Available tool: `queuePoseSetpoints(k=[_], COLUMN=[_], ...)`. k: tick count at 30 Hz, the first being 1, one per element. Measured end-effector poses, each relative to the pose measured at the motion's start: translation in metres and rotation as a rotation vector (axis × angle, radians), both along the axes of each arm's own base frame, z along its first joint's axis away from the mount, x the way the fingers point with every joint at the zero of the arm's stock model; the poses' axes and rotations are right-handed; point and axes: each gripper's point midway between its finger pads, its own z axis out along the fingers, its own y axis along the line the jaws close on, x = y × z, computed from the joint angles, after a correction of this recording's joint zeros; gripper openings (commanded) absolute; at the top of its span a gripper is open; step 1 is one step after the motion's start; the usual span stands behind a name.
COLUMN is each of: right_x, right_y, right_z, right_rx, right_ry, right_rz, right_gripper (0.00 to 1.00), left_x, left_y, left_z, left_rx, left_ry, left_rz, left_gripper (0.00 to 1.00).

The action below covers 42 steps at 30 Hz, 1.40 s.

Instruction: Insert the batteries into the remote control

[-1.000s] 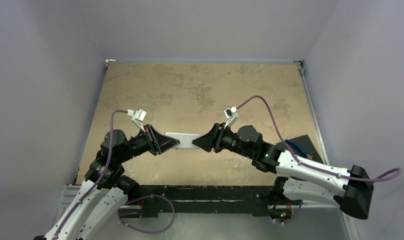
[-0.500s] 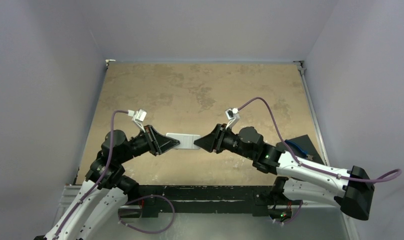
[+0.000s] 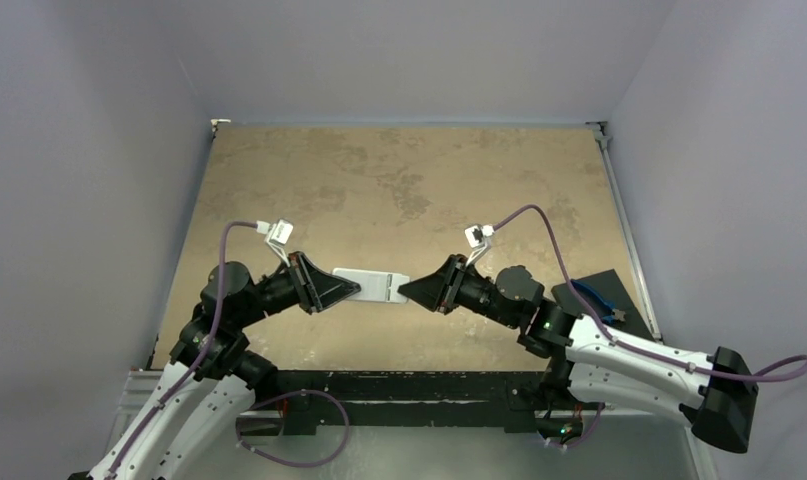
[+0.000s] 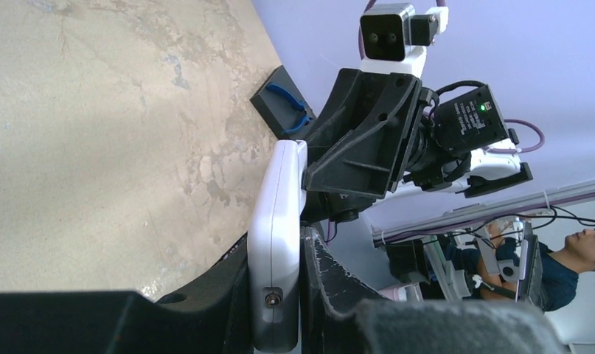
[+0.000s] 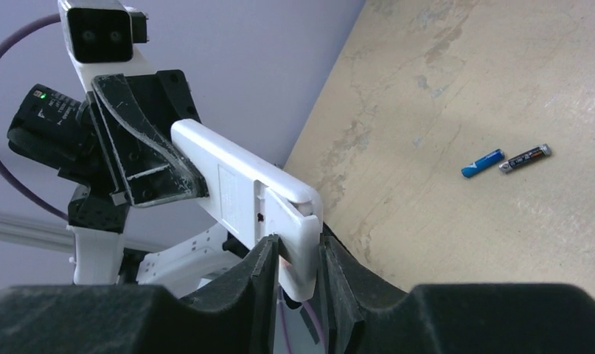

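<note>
Right gripper (image 5: pixel 296 254) just clenched the small white plastic cover (image 5: pixel 294 221), pulling it toward three o'clock. Left gripper (image 4: pixel 276 254) grasps the white rectangular remote control (image 4: pixel 276 199), so its compartment is likely opening.

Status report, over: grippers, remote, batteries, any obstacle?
Left gripper shut on remote. Right gripper shut on its other end. Batteries loose on table, not loaded. Nothing in the way.

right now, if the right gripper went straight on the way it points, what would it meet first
The remote control: its end sits between the right gripper's fingers. Beyond it, in the same line, the left gripper holds the other end, so that looks next.
</note>
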Motion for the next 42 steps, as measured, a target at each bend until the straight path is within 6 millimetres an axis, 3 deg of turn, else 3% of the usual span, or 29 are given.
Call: queuePoseSetpoints(k=[21,34,42], right_x=[-0.008,0.002,0.025], right_y=[-0.01,-0.019,-0.012], right_z=[0.011,-0.028,-0.069], right_rx=[0.068,-0.124,-0.269], right_ry=[-0.009,0.003,0.036], right_rz=[0.003,-0.05,-0.052], right_gripper=[0.0,0.0,0.0], left_x=[0.012,0.02,0.019], left_y=[0.008,0.025,0.031], left_z=[-0.011,-0.029,-0.036], left_rx=[0.034,0.161,0.201], left_ry=[0.029,0.041,0.044], left_rz=[0.085,0.178,0.191], left_gripper=[0.0,0.0,0.0])
